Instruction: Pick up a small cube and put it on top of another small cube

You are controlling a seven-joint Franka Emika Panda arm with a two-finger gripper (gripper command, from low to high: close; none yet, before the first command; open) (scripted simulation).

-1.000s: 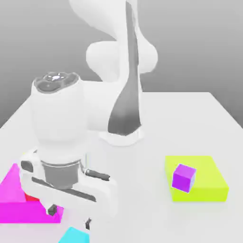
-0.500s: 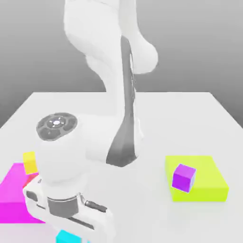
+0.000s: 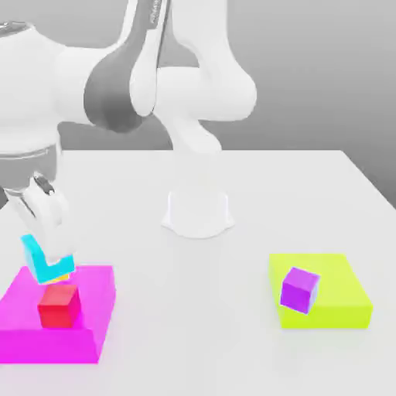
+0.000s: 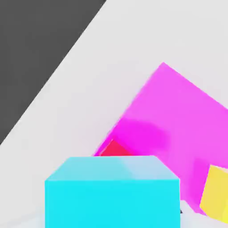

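Red cube [image 3: 59, 305] and yellow cube [image 4: 217, 192] crowd the magenta block [image 3: 89, 309]; bare table [image 3: 201, 309] lies open between it and the lime block [image 3: 340, 309].

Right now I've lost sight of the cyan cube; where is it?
On the exterior view's left, the cyan cube is held in the pincer, tilted, just above the magenta block, near its red cube and yellow cube.

- A white table [image 3: 309, 186] spreads across the scene, smooth and matte.
- Behind it, a plain grey backdrop [image 3: 325, 69], lighter toward the top of the exterior view.
- Light is soft and even, with faint shadows on the tabletop.
- From the hand view, dark grey beyond the table edge [image 4: 35, 44].
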